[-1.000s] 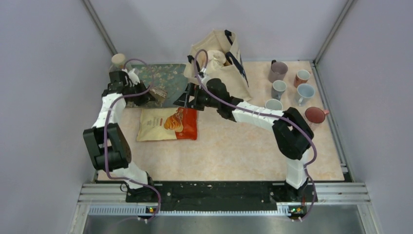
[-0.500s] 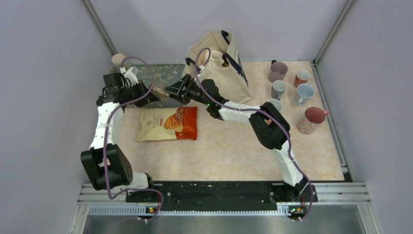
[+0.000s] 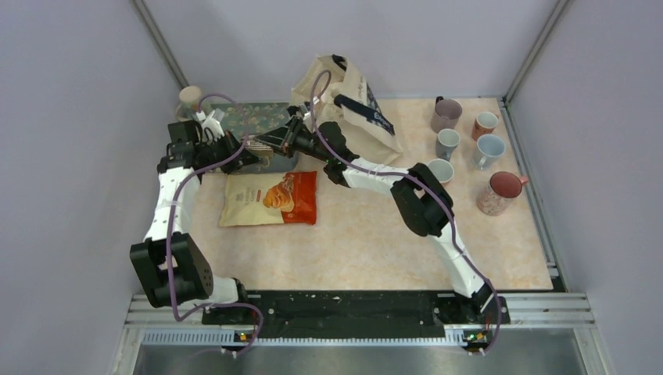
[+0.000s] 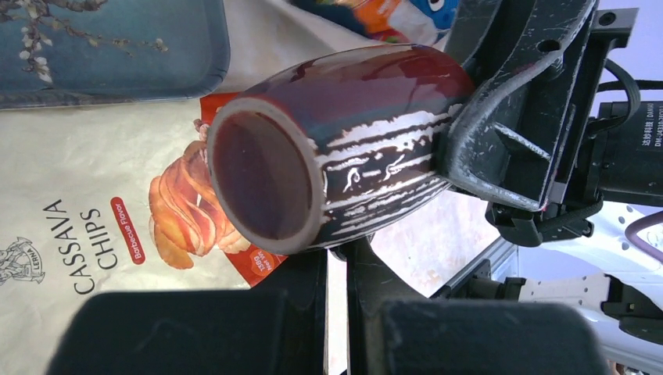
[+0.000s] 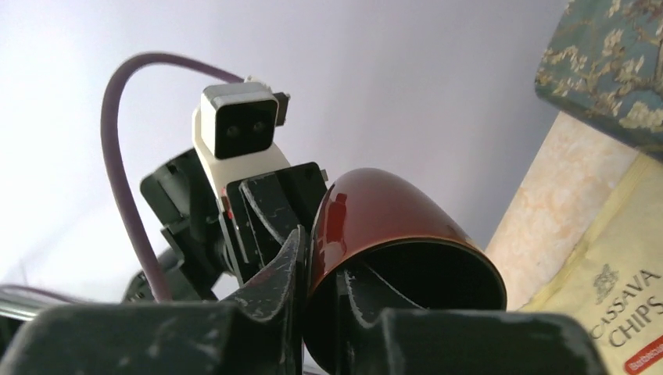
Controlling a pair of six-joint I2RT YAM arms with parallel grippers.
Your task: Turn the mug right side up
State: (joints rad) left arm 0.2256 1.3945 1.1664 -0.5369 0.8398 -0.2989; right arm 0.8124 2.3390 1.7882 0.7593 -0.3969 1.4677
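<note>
Left claw (image 4: 336,264) is pinching the sideways red mug (image 4: 344,148) at far left, while right claw (image 5: 322,266) is clamping its rim, one finger inside

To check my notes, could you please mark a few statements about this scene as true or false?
1. The mug lies on its side. True.
2. The right claw pinches the mug's rim, one finger inside. True.
3. The chips bag stands upright in the tote. False: it lies flat on the table.
4. The left claw is open and empty. False: it is shut on the mug.
</note>
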